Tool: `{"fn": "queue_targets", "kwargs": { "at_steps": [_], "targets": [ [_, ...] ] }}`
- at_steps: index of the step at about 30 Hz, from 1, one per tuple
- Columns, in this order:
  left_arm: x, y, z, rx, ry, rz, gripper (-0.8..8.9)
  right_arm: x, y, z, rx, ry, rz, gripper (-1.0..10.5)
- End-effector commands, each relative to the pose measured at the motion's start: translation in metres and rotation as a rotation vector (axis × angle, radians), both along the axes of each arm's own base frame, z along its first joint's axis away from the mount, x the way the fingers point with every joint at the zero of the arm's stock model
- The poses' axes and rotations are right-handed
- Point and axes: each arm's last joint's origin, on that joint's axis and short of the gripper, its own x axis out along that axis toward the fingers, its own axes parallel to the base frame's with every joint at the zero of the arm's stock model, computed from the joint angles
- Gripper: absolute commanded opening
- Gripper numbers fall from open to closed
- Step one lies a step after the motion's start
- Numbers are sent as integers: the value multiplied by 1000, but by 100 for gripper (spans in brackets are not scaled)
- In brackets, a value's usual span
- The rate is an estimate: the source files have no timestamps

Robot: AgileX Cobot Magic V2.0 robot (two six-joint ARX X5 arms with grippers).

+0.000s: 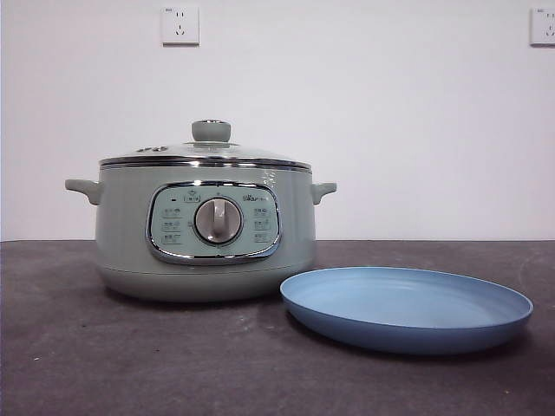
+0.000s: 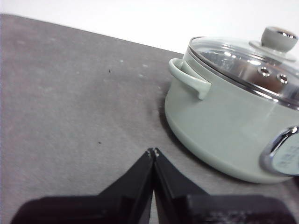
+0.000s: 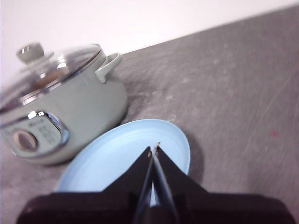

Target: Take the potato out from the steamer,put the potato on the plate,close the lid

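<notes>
Front view, left of centre: the steamer (image 1: 204, 230) sits on the dark grey table (image 1: 104, 364), control panel and silver dial (image 1: 218, 220) facing the camera, one small handle sticking out on each side. The lid (image 1: 206, 156) is seated on the steamer's rim, green knob (image 1: 211, 131) on top.

Lower right of the frame: the plate (image 1: 406, 308), blue, bare, flat on the table just beside the steamer's base. Cannot tell if the two touch.

Upper edge: two wall sockets (image 1: 179, 25) on the white wall, one left of centre, one at the far right corner.

Neither arm shows in the front view.

Left wrist view: left gripper (image 2: 153, 151) clenched, tips together, grasping nothing, over bare table short of the steamer's left handle (image 2: 187, 79).

Right wrist view: right gripper (image 3: 154, 148) also clenched and empty, tips over the plate.

The potato (image 3: 44, 80): only a brownish blur under the glass lid, inside the steamer; outline not clear.
</notes>
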Motion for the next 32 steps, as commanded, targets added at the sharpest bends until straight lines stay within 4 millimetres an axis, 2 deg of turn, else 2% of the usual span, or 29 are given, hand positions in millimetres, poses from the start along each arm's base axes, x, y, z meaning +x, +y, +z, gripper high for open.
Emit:
{"fn": "queue_targets", "kwargs": {
  "at_steps": [1, 8, 16, 25, 32],
  "targets": [
    [-1, -2, 7, -61, -14, -50, -8, -2, 0, 12, 131, 14, -20, -12],
    [-12, -3, 38, -75, -34, -81, -8, -5, 0, 43, 153, -19, -11, -13],
    [-23, -6, 84, -64, -19, -157, -8, -3, 1, 107, 79, -6, 28, -13],
    [-2, -10, 134, 22, 86, -417, -8, 14, 7, 176, -132, 104, 200, -12],
    [15, -12, 167, 79, 150, -573, -8, 26, 12, 213, -288, 157, 330, -12]
  ]
}}
